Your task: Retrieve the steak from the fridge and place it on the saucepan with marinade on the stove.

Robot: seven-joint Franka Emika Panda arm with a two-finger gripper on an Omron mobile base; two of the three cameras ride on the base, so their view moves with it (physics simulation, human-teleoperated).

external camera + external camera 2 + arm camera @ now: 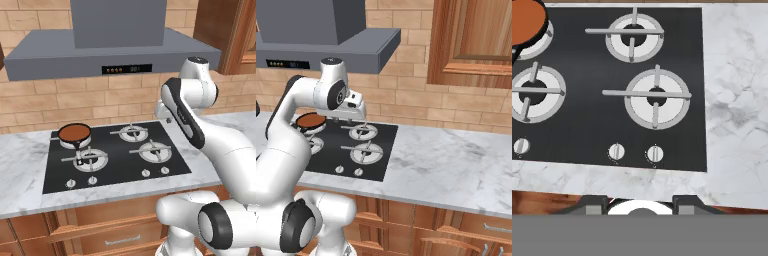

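Nearest to us, the tool [640, 204] hangs above the front edge of the stove [115, 155], looking down over its row of knobs [616, 151]. Its two dark tips stand partly apart, but we cannot tell whether anything sits between them, so we cannot say that the steak is in hand. Right of the stove the marble tabletop [446, 160] runs on. The saucepan [74, 133] sits on the stove's rear left burner, its short handle pointing to the stove's front, the marinade [74, 131] filling it as a smooth brown disc. Beyond, over the stove, hangs the grey range hood [110, 45]. We judge the step is the trip to the fridge for the steak. To do it well, we should travel away from the stove to the fridge, take hold of the steak first, and only later come down low over the marinade and let go, so nothing splashes or catches the rim.
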